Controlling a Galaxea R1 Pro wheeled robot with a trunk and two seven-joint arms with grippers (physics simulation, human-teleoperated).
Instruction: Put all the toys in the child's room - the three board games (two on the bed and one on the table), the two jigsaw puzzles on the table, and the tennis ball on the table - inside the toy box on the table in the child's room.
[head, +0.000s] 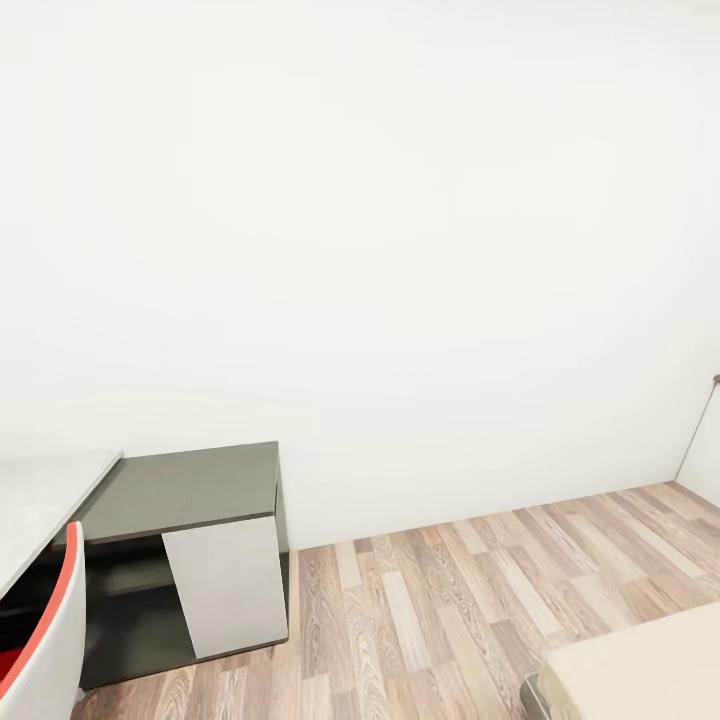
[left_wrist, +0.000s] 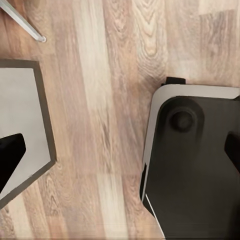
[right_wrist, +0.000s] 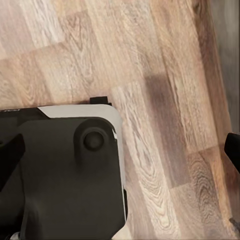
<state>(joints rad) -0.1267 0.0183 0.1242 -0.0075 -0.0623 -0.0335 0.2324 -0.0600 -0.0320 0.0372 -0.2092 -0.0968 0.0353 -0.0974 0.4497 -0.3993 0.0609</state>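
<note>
White wall (head: 400, 220), wood-plank floor (head: 450, 620), red-and-white chair (head: 45, 640) at lower left

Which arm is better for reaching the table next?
Probably left: the table lies on the robot's left, the bed on its right. The left gripper and right gripper both hang open.

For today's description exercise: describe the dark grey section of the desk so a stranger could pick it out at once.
Start at the plain white wall above the wood-plank floor. Against its base, on the left, stands the low dark grey desk section, joined to a light grey desk top. Its darker, lower top and pale front panel set it apart.
</note>
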